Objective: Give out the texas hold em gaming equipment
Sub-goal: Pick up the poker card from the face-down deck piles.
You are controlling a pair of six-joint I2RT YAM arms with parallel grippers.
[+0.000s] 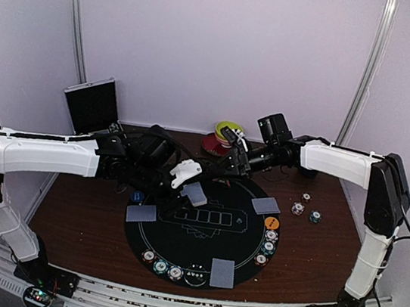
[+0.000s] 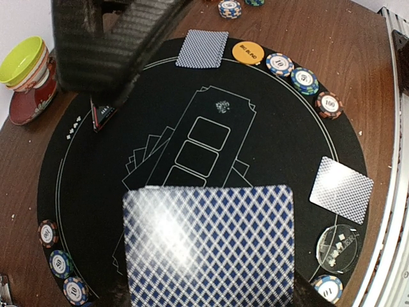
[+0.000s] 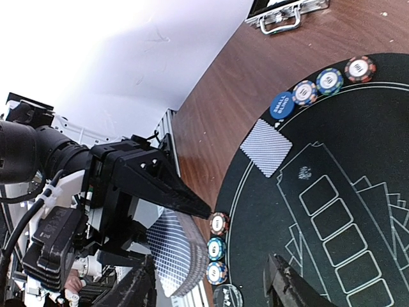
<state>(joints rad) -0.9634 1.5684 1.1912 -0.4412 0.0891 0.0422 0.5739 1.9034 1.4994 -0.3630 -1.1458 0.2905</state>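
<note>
My left gripper (image 1: 186, 175) is shut on a deck of blue-backed playing cards (image 2: 211, 246), held over the black round mat (image 1: 201, 233); the deck hides its fingertips in the left wrist view. My right gripper (image 3: 211, 259) stands open just beyond the deck (image 3: 176, 252), nothing between its fingers (image 3: 137, 288). Single cards lie face down on the mat (image 1: 142, 212), (image 1: 266, 205), (image 1: 222, 273). Striped chips (image 2: 305, 80) line the mat's rim beside an orange disc (image 2: 248, 52). More chips (image 3: 330, 80) sit by a blue disc (image 3: 282, 105).
A yellow-green bowl (image 2: 22, 61) on a red saucer (image 2: 29, 102) stands at the back of the table. A silver case (image 1: 92, 103) stands open at the back left. Three small stacks of chips (image 1: 298, 209) stand right of the mat. A clear dealer button (image 2: 339, 243) rests on the mat's near rim.
</note>
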